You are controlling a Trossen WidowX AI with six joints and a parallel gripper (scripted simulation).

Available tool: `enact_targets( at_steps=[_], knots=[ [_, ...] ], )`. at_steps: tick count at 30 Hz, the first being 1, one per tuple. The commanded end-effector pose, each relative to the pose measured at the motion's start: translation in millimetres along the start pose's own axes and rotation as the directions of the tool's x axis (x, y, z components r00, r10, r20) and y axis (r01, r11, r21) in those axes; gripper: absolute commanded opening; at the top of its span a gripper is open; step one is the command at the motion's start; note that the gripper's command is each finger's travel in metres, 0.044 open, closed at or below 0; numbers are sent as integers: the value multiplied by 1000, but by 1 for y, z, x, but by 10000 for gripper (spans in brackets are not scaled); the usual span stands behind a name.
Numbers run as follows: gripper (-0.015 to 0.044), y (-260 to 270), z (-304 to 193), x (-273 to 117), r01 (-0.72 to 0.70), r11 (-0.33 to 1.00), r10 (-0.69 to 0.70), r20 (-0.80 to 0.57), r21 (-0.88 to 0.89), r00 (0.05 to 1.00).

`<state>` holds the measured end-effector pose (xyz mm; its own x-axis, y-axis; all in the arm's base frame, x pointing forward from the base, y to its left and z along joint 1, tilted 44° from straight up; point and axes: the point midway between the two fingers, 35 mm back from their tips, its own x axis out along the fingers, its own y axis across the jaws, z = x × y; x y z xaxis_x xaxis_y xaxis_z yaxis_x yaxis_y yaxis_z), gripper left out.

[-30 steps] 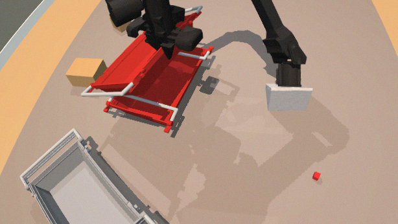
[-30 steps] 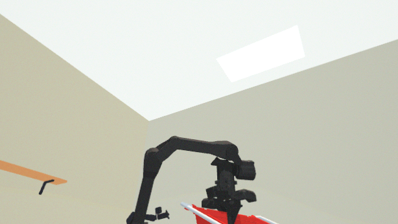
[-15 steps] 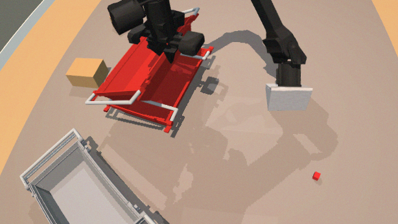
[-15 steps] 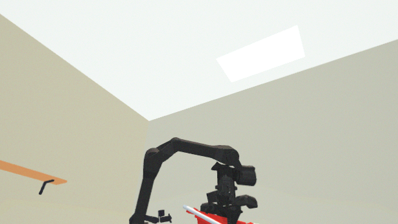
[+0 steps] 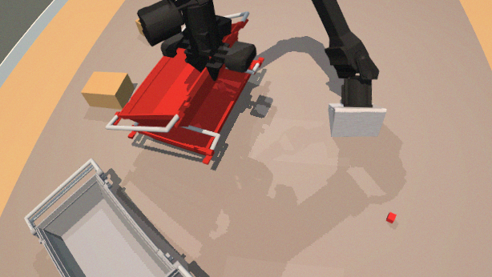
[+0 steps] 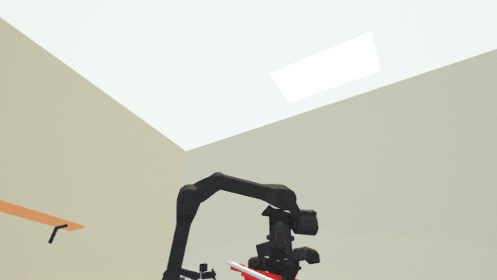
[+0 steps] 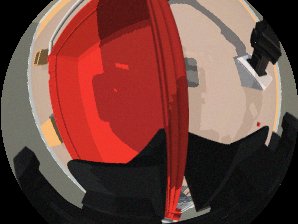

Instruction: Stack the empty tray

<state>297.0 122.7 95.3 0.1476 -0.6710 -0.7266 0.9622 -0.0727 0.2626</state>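
Observation:
The empty red tray (image 5: pixel 150 96) (image 6: pixel 261 273) (image 7: pixel 115 85) is tilted above the loaded tray, its near wire bar (image 5: pixel 138 129) pointing outward. My gripper (image 5: pixel 210 74) (image 7: pixel 168 132) is shut on one long side wall of the empty tray. The loaded red tray (image 5: pixel 212 108) stands below, partly covered by the held one. Its near bar (image 5: pixel 216 141) and far bar (image 5: pixel 256 67) lie inward across its ends. I cannot make out its blocks. A gap shows between the near end of the held tray and the lower one; I cannot tell whether they touch elsewhere.
A grey tray (image 5: pixel 100 236) stands at the lower left. A tan block (image 5: pixel 105 86) (image 7: pixel 51 131) and a tan box (image 5: pixel 139 27) (image 7: pixel 41 57) are left of the red trays. Another black arm (image 5: pixel 352 60) with a white piece (image 5: pixel 356 122) is right. A small red cube (image 5: pixel 391 218) lies lower right.

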Motion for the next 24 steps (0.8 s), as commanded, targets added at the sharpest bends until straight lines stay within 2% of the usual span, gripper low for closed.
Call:
enact_targets(
  at_steps=[1,24],
  knots=[
    [0,-4,1,4,12,1000,-12,8,-15,1000],
    [0,-12,4,17,12,1000,-12,8,-15,1000]
  ],
)
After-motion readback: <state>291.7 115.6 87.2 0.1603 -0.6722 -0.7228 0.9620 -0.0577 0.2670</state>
